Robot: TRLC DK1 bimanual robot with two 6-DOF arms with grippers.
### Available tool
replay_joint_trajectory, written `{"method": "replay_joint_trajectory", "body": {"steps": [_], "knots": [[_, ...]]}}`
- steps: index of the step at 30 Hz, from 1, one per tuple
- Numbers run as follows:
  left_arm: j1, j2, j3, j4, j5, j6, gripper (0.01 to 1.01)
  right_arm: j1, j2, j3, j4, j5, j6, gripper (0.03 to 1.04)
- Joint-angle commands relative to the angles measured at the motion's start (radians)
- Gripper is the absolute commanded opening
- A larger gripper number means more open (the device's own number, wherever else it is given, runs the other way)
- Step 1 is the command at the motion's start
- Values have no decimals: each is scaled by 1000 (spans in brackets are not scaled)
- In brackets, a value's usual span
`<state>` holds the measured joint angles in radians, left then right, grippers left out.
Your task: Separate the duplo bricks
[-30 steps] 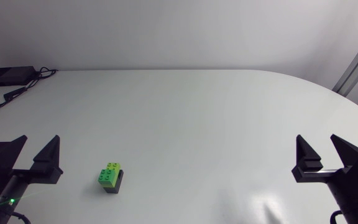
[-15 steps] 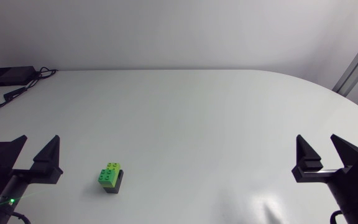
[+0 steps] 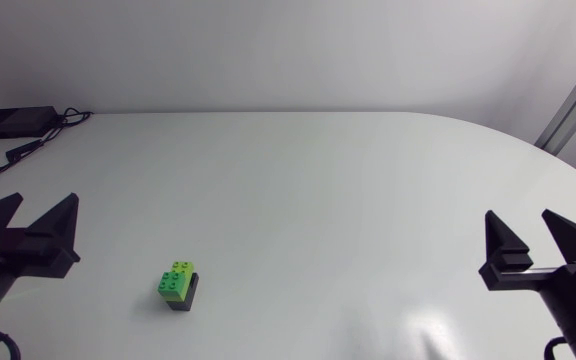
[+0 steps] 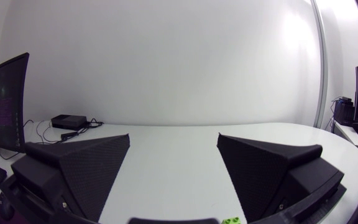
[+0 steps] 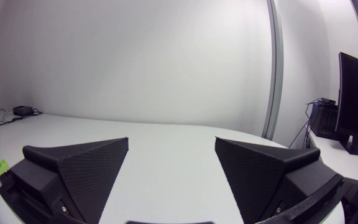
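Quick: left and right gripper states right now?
Left gripper: open, holding nothing.
Right gripper: open, holding nothing.

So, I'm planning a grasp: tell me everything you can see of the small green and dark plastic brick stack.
The green and dark plastic brick stack stands upright on the white table, on the side of the left gripper. Studs up, a lime-green and a darker green part sit on a dark grey block, all joined. Only the table touches it.

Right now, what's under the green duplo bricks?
A dark brick, only its side showing. The green duplo bricks cover its top, so its studs can't be seen.
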<state>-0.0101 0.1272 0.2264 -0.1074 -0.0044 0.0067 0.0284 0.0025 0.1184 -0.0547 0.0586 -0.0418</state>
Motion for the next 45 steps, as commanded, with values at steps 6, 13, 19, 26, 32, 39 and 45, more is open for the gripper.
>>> {"method": "replay_joint_trajectory", "body": {"steps": [6, 13, 19, 26, 32, 39, 45], "knots": [[-50, 177, 162, -60, -2, -7, 984, 13, 65, 116, -43, 1, 16, 1003], [-80, 445, 343, -221, 18, -5, 970, 16, 261, 219, -62, -3, 17, 1003], [-74, 641, 445, -301, 121, -4, 925, 18, 356, 276, -91, -36, 17, 1003], [10, 781, 516, -328, 348, 76, 925, 15, 465, 313, -134, -97, 19, 1003], [-2, 936, 585, -399, 359, 366, 926, 8, 551, 331, -148, -126, 26, 1003], [-14, 1046, 617, -512, 357, 530, 934, 10, 573, 339, -168, -155, 36, 1003], [-54, 1089, 677, -676, 336, 454, 930, 5, 574, 334, -163, -152, 43, 1003]]}}
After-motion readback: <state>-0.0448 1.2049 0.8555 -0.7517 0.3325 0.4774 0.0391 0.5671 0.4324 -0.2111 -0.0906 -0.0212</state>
